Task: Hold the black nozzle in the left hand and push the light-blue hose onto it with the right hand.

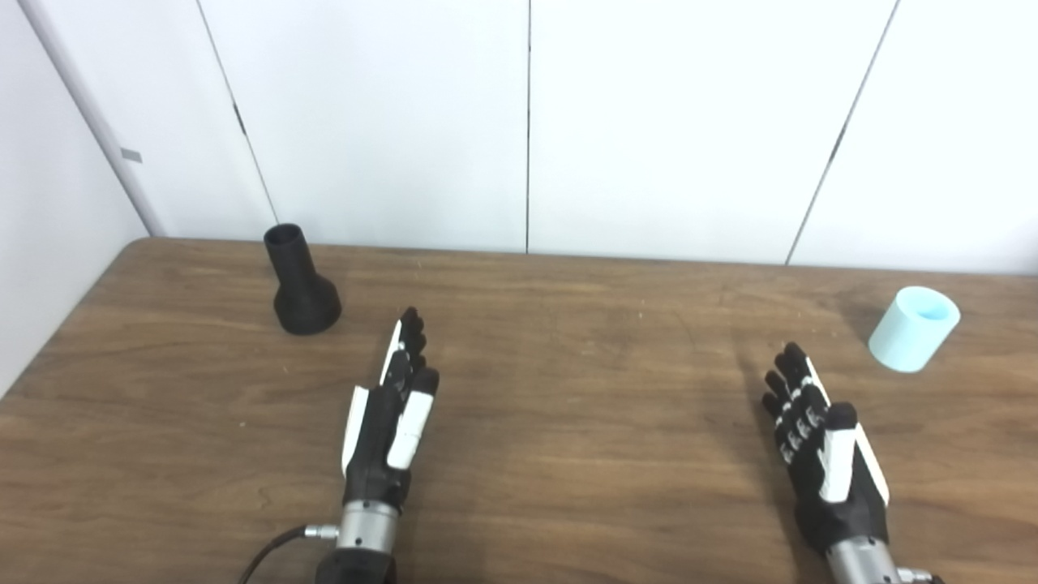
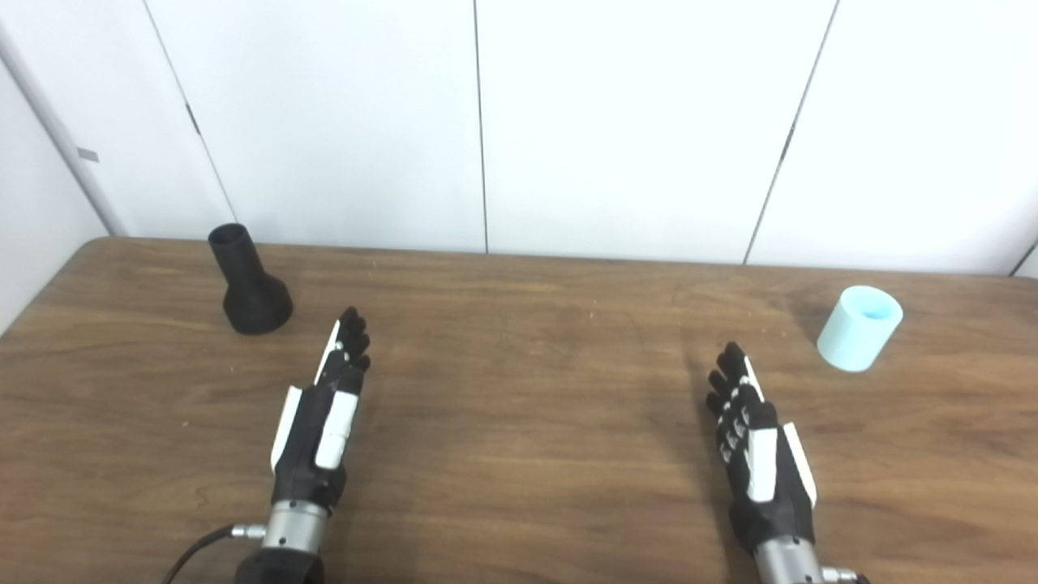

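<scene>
The black nozzle [image 1: 300, 284] stands upright on its wide base at the back left of the wooden table [image 1: 568, 389], its narrow open end up. A short light-blue hose piece [image 1: 914, 328] stands at the back right, its opening tilted up. My left hand [image 1: 393, 410] hovers open over the table, fingers stretched forward, to the right of the nozzle and nearer than it, apart from it. Over the near right part of the table my right hand [image 1: 819, 442] is open too, fingers extended, left of the hose and closer to me, not touching it.
White wall panels [image 1: 527, 122] rise right behind the table's far edge. The table's left edge [image 1: 57, 332] runs close to the nozzle. A black cable [image 1: 272, 551] leaves the left wrist at the bottom.
</scene>
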### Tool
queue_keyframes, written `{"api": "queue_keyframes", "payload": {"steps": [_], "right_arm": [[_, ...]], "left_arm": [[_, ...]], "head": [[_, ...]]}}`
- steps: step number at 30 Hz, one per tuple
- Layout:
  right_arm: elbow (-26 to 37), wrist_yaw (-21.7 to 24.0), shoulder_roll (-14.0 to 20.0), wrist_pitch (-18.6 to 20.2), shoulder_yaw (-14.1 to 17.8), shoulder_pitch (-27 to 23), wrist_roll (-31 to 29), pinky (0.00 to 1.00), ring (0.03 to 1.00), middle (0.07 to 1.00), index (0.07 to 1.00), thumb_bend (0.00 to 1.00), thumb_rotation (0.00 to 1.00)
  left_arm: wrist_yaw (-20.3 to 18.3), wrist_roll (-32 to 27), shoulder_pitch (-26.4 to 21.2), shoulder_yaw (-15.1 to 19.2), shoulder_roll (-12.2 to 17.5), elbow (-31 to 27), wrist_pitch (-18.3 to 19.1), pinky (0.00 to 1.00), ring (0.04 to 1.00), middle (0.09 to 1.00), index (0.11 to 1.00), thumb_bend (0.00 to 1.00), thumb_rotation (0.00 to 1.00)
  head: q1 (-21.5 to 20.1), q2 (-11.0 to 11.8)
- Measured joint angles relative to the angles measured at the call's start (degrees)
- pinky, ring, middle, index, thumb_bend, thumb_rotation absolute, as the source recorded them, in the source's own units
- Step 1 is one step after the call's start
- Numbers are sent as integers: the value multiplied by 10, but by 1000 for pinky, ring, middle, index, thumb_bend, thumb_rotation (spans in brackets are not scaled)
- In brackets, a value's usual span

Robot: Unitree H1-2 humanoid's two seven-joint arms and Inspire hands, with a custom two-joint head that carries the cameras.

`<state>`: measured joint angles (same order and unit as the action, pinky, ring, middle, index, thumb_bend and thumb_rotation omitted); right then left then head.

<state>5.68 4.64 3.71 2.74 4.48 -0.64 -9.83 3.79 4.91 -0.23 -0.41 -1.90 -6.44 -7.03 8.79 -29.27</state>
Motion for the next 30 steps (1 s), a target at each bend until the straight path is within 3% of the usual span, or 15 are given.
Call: {"api": "queue_keyframes", "payload": {"steps": [4,7,9,14,17,21,30], "right_arm": [[0,0,0,0,-1,0,1,1000,1000,1000,1000,700,1000],[0,0,0,0,-1,-1,1,1000,1000,1000,1000,700,1000],[0,0,0,0,-2,0,2,1000,1000,1000,1000,700,1000],[-1,0,0,0,-2,-1,3,1000,1000,1000,1000,701,1000],[-1,0,0,0,-2,0,3,1000,1000,1000,1000,701,1000],[0,-1,0,0,-3,-1,3,1000,1000,1000,1000,701,1000],[0,-1,1,0,-2,0,3,1000,1000,1000,1000,701,1000]], "left_arm": [[2,23,2,1,7,-5,-1,1000,1000,1000,1000,892,954],[9,53,10,11,17,-38,3,1000,1000,1000,1000,949,949],[25,85,6,23,24,-54,-2,1000,965,998,1000,930,967],[92,175,-23,64,60,-50,-72,896,894,962,1000,900,940],[116,185,-44,83,79,-38,-95,903,895,960,1000,907,901],[125,183,-51,102,81,-33,-95,987,937,978,1000,906,855],[165,180,-70,158,114,24,-97,1000,968,983,1000,809,764]], "head": [[-1,-1],[-2,-1],[-2,0],[1,-4],[2,-5],[5,-9],[4,-11]]}}
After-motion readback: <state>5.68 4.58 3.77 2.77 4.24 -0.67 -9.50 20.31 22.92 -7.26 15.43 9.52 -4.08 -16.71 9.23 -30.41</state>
